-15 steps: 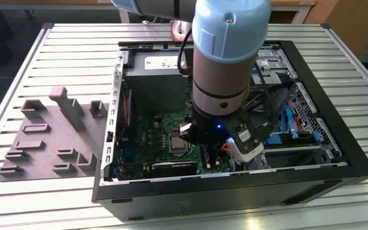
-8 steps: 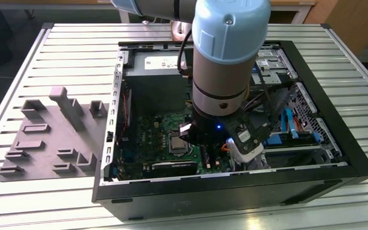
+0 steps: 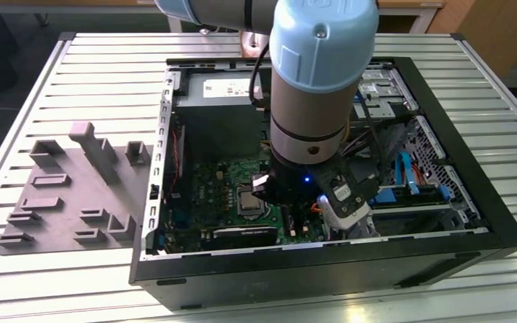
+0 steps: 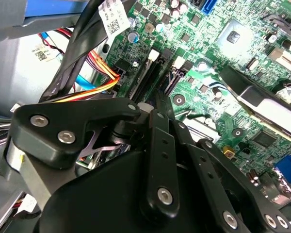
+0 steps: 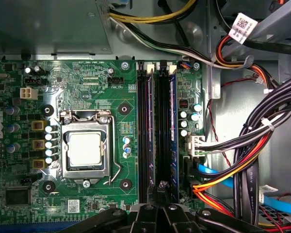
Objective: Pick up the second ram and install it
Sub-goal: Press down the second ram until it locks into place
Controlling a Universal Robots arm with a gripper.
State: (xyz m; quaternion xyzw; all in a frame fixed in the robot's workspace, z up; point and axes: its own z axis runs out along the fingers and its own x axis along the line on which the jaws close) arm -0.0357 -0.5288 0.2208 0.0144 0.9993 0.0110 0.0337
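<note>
Two black linkages of the gripper [image 4: 161, 99] run together to a narrow tip in the second wrist view, so the jaws stand nearly closed on each other; whether they pinch anything between them I cannot tell. In the first wrist view that tip [image 5: 162, 186] sits right over the near end of a pair of long black slots. In the slot nearer the cables, a thin dark stick with a bluish side stands on edge; I take it for the second ram [image 5: 171, 131]. The neighbouring slot [image 5: 144, 131] looks dark along its length (filled or bare, I cannot say). My reading is that the install step is in hand, with the pickup already done, and that the stick is in or entering its slot. Whether it is fully seated does not show. Finishing calls for a straight push down, the stick kept square to the slot so the white end latch [image 4: 178, 61] can close. Beyond lie the green motherboard [image 5: 94, 87] with its processor socket [image 5: 85, 149] and the bundled cables [image 5: 252, 145]. In the exterior view the arm [image 3: 317, 87] reaches into the open computer case [image 3: 456, 256] on the slatted counter [image 3: 106, 60], with a grey holder block [image 3: 70, 195] towards the exterior view's left.
</note>
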